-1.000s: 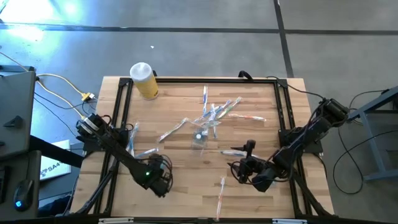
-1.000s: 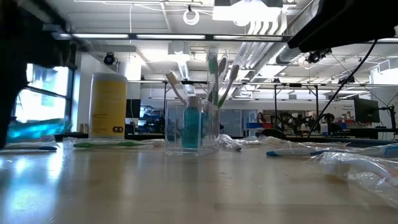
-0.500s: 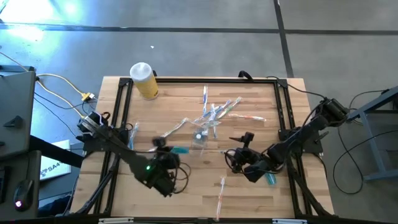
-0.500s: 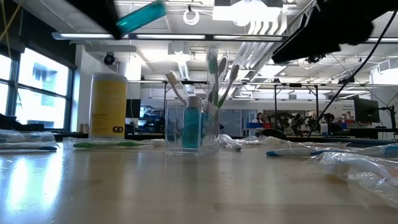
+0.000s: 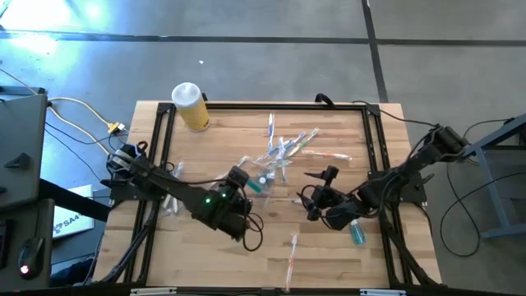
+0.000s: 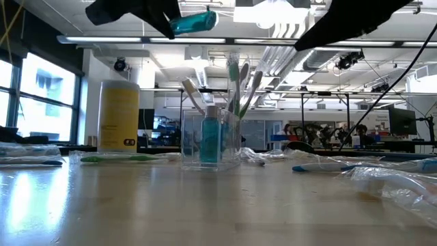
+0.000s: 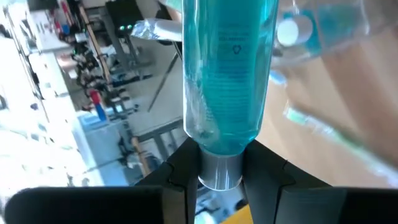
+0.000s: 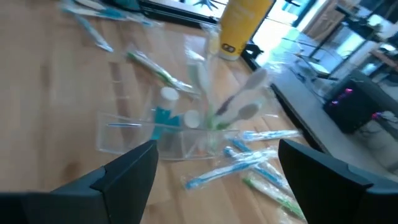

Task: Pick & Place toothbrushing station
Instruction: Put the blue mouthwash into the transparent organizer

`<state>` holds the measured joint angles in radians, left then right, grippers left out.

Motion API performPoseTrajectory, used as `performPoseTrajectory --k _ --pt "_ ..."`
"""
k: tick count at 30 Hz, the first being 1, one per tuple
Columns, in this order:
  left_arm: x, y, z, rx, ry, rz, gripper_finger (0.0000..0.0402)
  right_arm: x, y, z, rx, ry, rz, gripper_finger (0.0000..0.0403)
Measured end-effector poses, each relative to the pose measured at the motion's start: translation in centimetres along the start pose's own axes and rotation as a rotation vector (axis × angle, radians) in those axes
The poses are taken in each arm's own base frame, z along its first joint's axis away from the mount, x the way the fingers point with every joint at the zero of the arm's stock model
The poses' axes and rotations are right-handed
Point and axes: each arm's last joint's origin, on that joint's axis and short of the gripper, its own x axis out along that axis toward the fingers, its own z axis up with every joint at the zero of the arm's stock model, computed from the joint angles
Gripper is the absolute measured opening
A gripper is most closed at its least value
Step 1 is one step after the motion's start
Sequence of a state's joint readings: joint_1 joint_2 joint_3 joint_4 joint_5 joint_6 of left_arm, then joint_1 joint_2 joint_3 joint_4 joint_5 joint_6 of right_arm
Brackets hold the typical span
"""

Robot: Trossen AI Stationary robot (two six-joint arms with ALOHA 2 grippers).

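The clear cup stands upright at mid table and holds several toothbrushes and a teal tube. Another teal tube hangs high above the table in my left gripper, just left of the cup. My right gripper hovers open right of the cup, fingers toward it and nothing between them. Loose toothbrushes lie on the wood behind the cup. My left gripper pinches the teal tube by its pale cap end between its two fingers. The tube's body sticks out ahead of the fingertips in line with them. It lies roughly level in the low view, lifted clear of the table.
A yellow bottle with a white cap stands at the far left corner. A teal tube lies near the right edge by my right arm. One toothbrush lies near the front edge, and wrapped ones lie at the left. A black frame rims the table.
My left gripper has risen from low at the near left, rolled over, and carried the teal tube up and right toward the cup. The tube is now lifted high and lies about level. My right gripper has drifted a little toward the far edge, staying open.
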<state>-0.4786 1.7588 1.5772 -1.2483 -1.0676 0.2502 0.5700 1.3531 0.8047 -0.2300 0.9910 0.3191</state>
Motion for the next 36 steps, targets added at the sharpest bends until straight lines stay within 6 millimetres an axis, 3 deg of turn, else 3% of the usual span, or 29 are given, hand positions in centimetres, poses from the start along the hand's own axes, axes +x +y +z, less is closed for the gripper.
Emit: performPoseTrajectory --k 8,17,20,28,36 --pt "1.4 -0.7 0.6 0.372 0.037 -0.036 0.0084 -1.7 1.0 -0.2 0.061 -0.024 0.069 0.0326" --pt "5.9 -1.6 1.1 0.679 0.239 0.013 0.0084 -3.1 1.9 -0.5 0.136 -0.036 0.130 0.0326" --pt "7.0 -1.6 1.3 0.712 0.307 0.085 0.0084 -3.4 2.1 -0.6 0.129 -0.042 0.137 0.0326" --pt "7.2 -1.6 1.3 0.747 0.324 0.098 0.0084 -3.4 2.0 -0.6 0.092 -0.042 0.134 0.0326" --pt "6.4 -0.1 0.3 0.558 0.306 0.127 0.0084 -3.0 1.8 -0.6 0.107 -0.038 0.106 0.0326"
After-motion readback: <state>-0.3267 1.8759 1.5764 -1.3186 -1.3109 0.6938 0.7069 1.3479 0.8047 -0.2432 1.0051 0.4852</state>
